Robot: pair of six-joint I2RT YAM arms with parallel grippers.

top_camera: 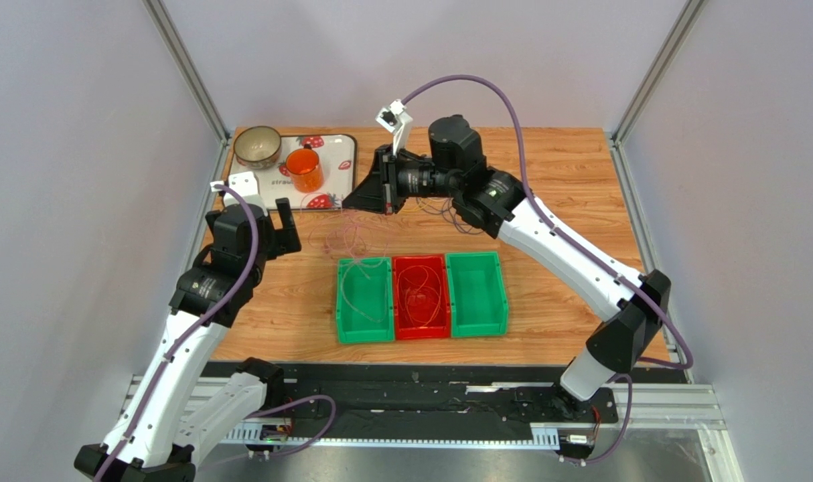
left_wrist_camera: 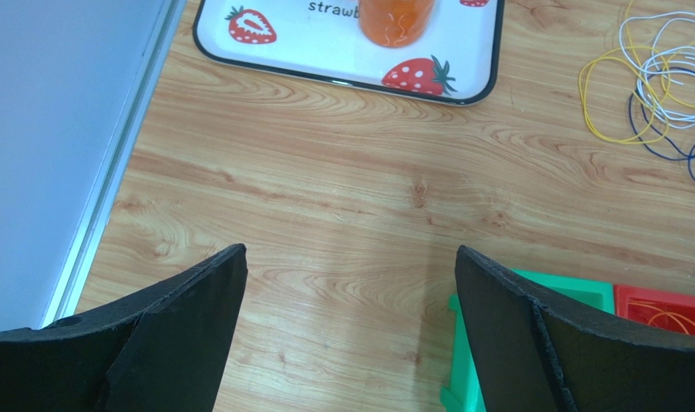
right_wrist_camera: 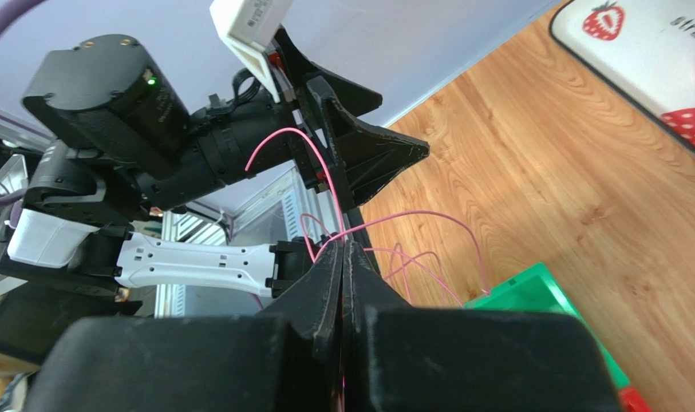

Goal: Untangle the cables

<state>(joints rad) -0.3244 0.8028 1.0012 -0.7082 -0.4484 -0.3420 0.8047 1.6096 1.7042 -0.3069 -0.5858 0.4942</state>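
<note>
Now | left claw [left_wrist_camera: 351, 266] gaping, empty | right claw [right_wrist_camera: 342, 251] pinched on pink cable [right_wrist_camera: 428, 215] | tray [left_wrist_camera: 325, 47] reads "strawb"

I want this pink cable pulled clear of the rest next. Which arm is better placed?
Right, I'd say. The right gripper is shut on the pink cable, while the left gripper is open and empty over bare wood short of the tray.

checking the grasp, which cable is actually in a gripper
The pink cable, pinched in the shut right gripper; the yellow-white-blue tangle lies loose on the table.
</note>
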